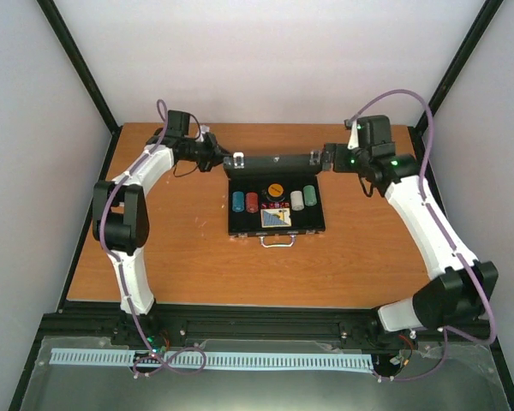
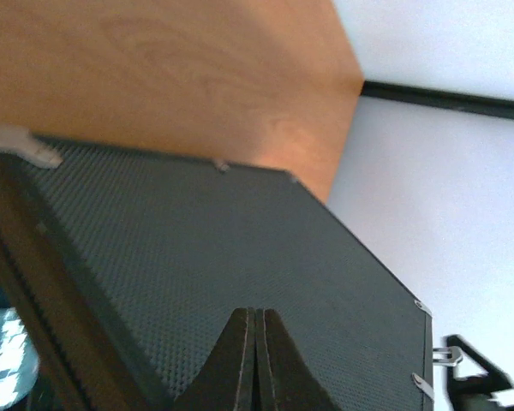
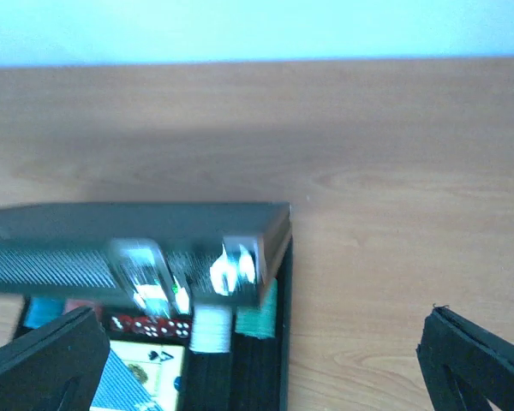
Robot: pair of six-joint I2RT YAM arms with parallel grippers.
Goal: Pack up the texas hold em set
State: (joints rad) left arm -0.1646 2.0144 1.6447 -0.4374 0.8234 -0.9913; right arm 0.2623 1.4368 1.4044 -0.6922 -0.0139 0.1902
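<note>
The left claw [image 1: 221, 157] sits at the left end of the raised lid [image 1: 274, 161] of the briefcase [image 1: 276, 224], which lies open in the middle of the surface [image 1: 171, 257]. From above you cannot tell how its fingers stand. Its own wrist camera shows them pinched together with nothing between them, right against the lid's black textured outside.

The overhead view shows the tray's contents in a row: blue chips [image 1: 237, 202], red chips [image 1: 251, 202], an orange disc [image 1: 275, 190], white chips [image 1: 297, 200] and green chips [image 1: 309, 195]. A card deck [image 1: 275, 218] lies in front of them, with the silver handle [image 1: 276, 241] on the near edge.

The right claw [image 1: 323, 158] is at the lid's right end. Its wrist camera shows the fingers [image 3: 43, 364] spread wide and holding nothing. That view also shows the lid edge-on and blurred, with red dice [image 3: 150, 325] under it that the overhead view shows too.

The surface is orange-brown wood, with pale walls [image 1: 265, 60] and black frame posts [image 1: 81, 73] around it.
</note>
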